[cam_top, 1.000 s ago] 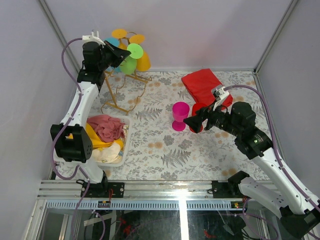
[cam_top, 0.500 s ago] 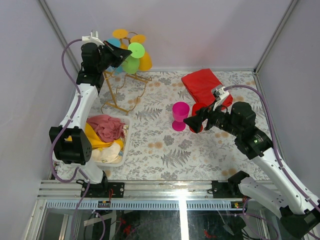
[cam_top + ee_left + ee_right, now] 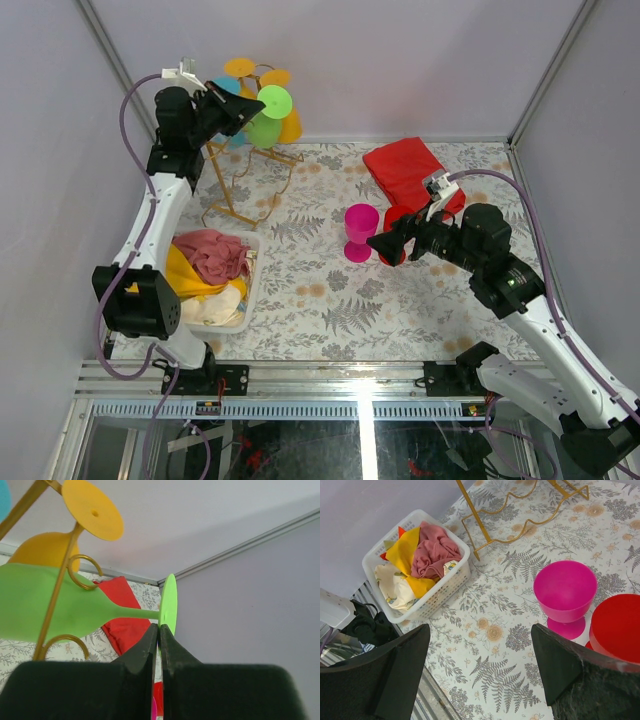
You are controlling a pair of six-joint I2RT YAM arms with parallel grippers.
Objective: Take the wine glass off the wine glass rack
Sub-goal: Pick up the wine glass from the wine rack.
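Pale grey walls (image 3: 400, 60) close in the surface (image 3: 330, 300), which wears a fern-and-flower print, and neither has changed from a second ago. Two arms stand at its near edge. The left arm (image 3: 160, 200) has drawn its elbow lower and further left since then, with its wrist a touch higher at the far left corner. The right arm (image 3: 530, 300) has not moved.

One wine glass rack (image 3: 57, 587) of gold wire stands at the far left. One white basket (image 3: 442, 592) sits near the left arm's base with pink, yellow and cream cloths (image 3: 427, 552) in it. One folded red cloth (image 3: 405, 170) lies at the far right.

Six glasses show. Four are at the rack: the green wine glass (image 3: 100, 607) hanging upside down among the scroll hooks, hardly shifted, two yellow glasses (image 3: 92, 510) and one cyan glass (image 3: 222, 85). Two stand upright mid-surface, just beside each other and where they were: a pink glass (image 3: 565, 590) and a red glass (image 3: 617, 627).

The left pincer (image 3: 159, 630) is closed tight, its tips right under the green stem where it meets the foot. It does not pinch the stem. The right pincer (image 3: 480, 630) gapes wide above the surface, holding nothing, with the pink and red glasses just past its tips
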